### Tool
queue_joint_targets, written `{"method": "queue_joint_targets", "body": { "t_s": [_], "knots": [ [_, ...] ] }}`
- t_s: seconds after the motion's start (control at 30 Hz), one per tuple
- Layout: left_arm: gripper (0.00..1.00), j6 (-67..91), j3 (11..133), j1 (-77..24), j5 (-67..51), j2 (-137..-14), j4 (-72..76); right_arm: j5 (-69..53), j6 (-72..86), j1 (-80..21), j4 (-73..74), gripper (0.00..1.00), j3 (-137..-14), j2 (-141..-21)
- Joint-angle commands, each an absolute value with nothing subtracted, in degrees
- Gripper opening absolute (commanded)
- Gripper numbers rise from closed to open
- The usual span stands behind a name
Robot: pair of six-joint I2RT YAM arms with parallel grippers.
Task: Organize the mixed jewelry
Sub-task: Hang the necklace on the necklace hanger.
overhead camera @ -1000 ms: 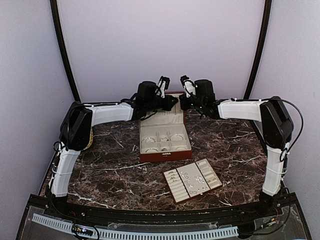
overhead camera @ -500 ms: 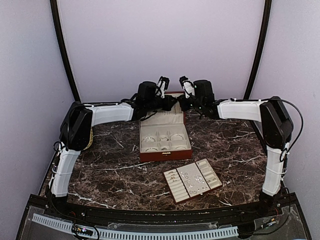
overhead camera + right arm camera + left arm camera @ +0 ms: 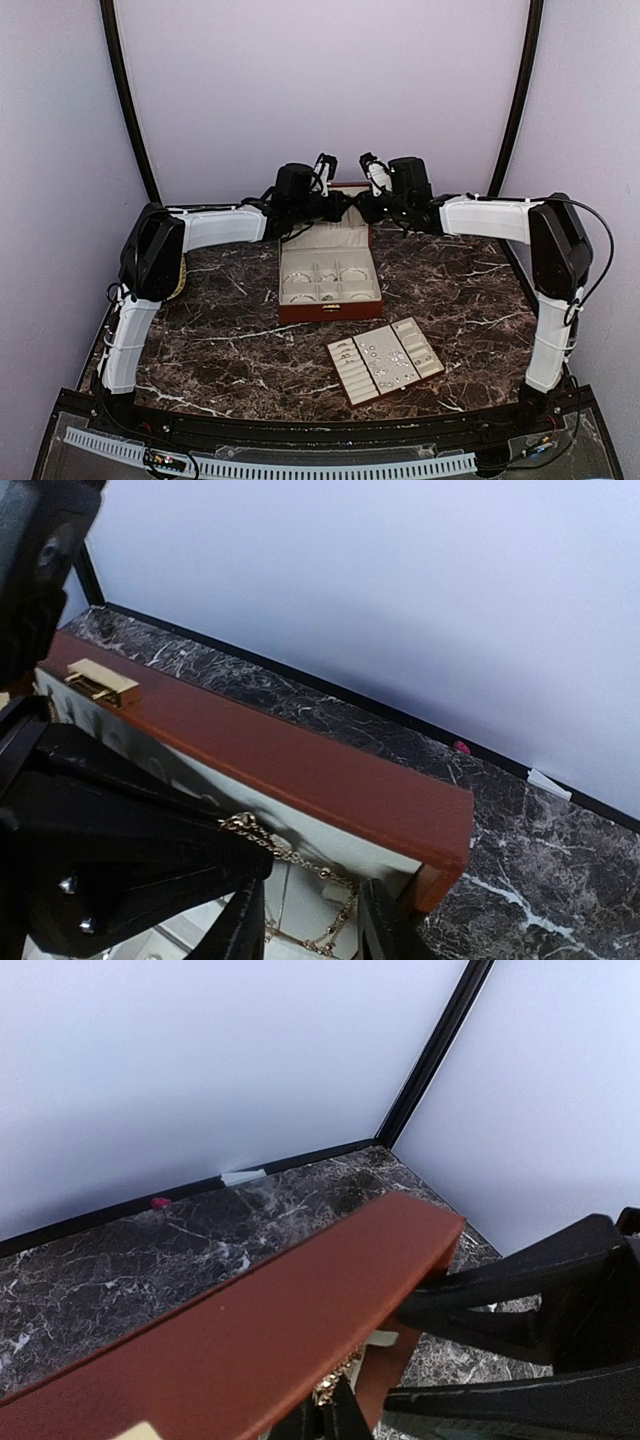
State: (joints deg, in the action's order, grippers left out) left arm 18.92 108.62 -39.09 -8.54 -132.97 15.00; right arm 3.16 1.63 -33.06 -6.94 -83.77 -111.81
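In front of the red-brown wooden box (image 3: 330,311) and a little to its right, closest to you, the cream slotted tray (image 3: 350,388) lies on the dark marble table (image 3: 210,330). Most of the mixed jewelry (image 3: 386,357), tiny silvery pieces, is spread over its panels. More silvery bits sit in the box's cream compartments, too small to tell by kind. Neither arm is near the tray; both reach to the box's upright lid (image 3: 300,765) at its far side.

At the lid, your left gripper (image 3: 332,1412) comes in from the box's left with its jaws pressed together. A gold chain (image 3: 290,857) begins right at its tip, so it looks pinched there, though the contact is partly hidden. From that tip the chain slants along the lid's cream lining toward the lid's right end, then hangs down.

Your right gripper (image 3: 313,892) faces the lining from the box's right, its jaws parted to a middling gap and holding nothing. The chain's slanting run crosses just above that gap, lying finger to finger. Its hanging part shows between the two fingers, but you cannot tell whether it is truly inside them in depth.

The right arm is the nearer one to the chain's free run, which lies straight ahead of its jaws. A short advance should bracket it; nipping the lining is the risk.

A brass clasp (image 3: 100,683) sits on the lid's top edge, with the pale wall beyond.
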Motion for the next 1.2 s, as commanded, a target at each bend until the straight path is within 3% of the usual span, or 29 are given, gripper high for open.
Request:
{"method": "queue_joint_targets", "body": {
  "t_s": [0.0, 0.33, 0.87, 1.17],
  "knots": [
    [0.03, 19.42, 108.80, -38.61, -7.97, -132.36, 14.51, -1.32, 3.69, -31.96, -8.66, 0.41, -82.59, -106.15],
    [0.04, 19.34, 108.52, -38.55, -9.11, -132.36, 14.23, -12.43, 9.33, -29.83, -14.39, 0.49, -76.68, -98.88],
    [0.30, 18.42, 105.47, -38.56, -10.37, -129.81, 14.79, -12.31, 10.98, -29.44, -17.26, 0.51, -72.51, -95.77],
    [0.37, 17.06, 101.53, -38.58, -13.12, -126.66, 17.90, -11.59, 11.12, -29.36, -18.44, 0.55, -69.49, -93.28]
  ]
}}
